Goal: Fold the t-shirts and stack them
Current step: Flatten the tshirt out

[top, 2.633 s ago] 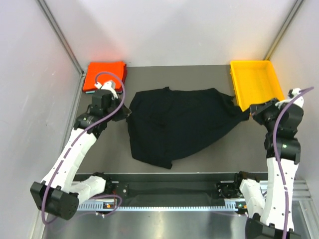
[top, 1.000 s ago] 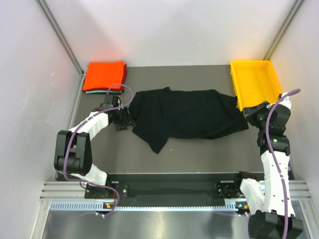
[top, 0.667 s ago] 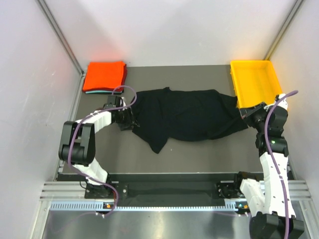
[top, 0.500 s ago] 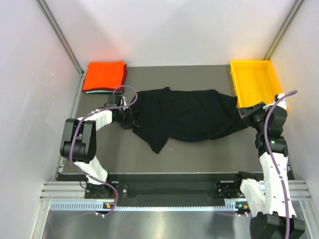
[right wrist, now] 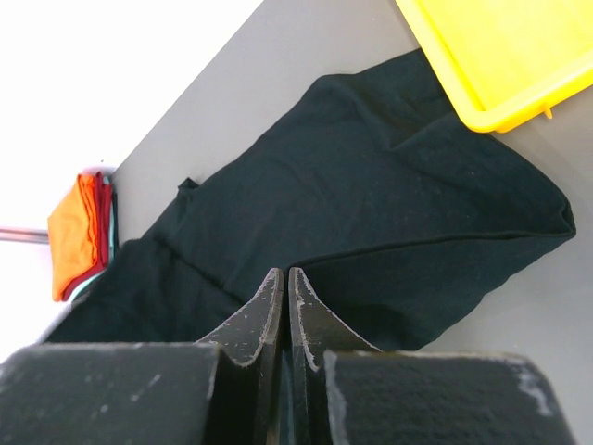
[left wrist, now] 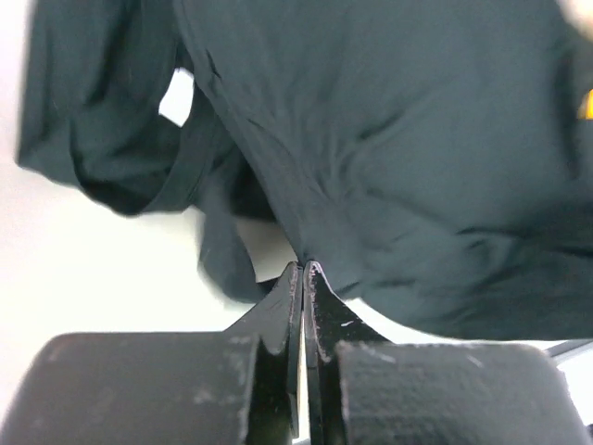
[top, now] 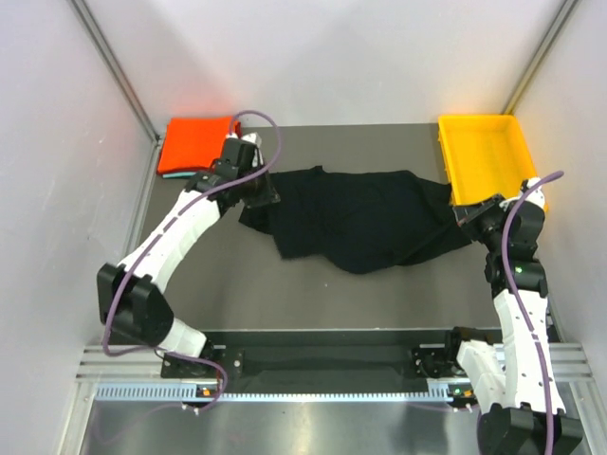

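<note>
The black t-shirt lies stretched across the table's middle. My left gripper is shut on its left end; in the left wrist view the jaws pinch a fold of the cloth, and the white neck label shows. My right gripper is shut at the shirt's right end; in the right wrist view its tips meet on the hem of the shirt. The folded orange-red shirt sits at the back left on a teal one.
A yellow plastic tray stands at the back right, its near corner beside the shirt's right end, and shows in the right wrist view. The folded stack also shows there. Grey walls enclose the table.
My left arm has swung out and back, carrying the shirt's left end toward the orange-red stack. The shirt's hanging lower flap has drawn back from the front edge. The right gripper has moved down a little.
</note>
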You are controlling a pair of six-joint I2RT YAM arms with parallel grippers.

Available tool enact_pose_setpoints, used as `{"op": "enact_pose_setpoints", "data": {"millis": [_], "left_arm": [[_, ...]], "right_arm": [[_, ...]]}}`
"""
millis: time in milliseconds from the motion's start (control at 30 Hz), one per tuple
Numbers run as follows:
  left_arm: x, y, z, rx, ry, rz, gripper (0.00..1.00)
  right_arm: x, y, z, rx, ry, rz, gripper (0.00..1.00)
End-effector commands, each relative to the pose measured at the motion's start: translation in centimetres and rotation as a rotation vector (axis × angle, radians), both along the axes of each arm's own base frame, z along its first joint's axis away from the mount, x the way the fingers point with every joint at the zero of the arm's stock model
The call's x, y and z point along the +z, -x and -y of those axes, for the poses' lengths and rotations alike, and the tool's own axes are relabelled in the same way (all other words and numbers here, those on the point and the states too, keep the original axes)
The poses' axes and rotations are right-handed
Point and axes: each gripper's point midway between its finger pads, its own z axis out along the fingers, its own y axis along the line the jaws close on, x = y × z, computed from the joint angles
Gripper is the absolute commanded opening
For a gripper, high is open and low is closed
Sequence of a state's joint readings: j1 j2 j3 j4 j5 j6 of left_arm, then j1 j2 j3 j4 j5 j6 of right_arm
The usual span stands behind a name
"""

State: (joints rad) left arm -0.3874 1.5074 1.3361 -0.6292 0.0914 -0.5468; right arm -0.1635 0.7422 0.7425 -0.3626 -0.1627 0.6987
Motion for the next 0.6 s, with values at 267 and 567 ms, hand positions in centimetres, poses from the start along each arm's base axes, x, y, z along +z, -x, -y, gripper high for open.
{"op": "enact_pose_setpoints", "data": {"millis": [267, 567], "left_arm": [[-1.8, 0.0, 0.0, -0.004, -0.024, -0.053, 0.0], [-0.5, -11.0, 5.7, -0.157, 0.048, 0.106, 0.0]], "right_arm": [[3.1, -0.4, 0.3, -0.009, 0.043, 0.081, 0.0], [1.9, -1.3, 0.9, -0.029, 0.057, 0.052, 0.0]]}}
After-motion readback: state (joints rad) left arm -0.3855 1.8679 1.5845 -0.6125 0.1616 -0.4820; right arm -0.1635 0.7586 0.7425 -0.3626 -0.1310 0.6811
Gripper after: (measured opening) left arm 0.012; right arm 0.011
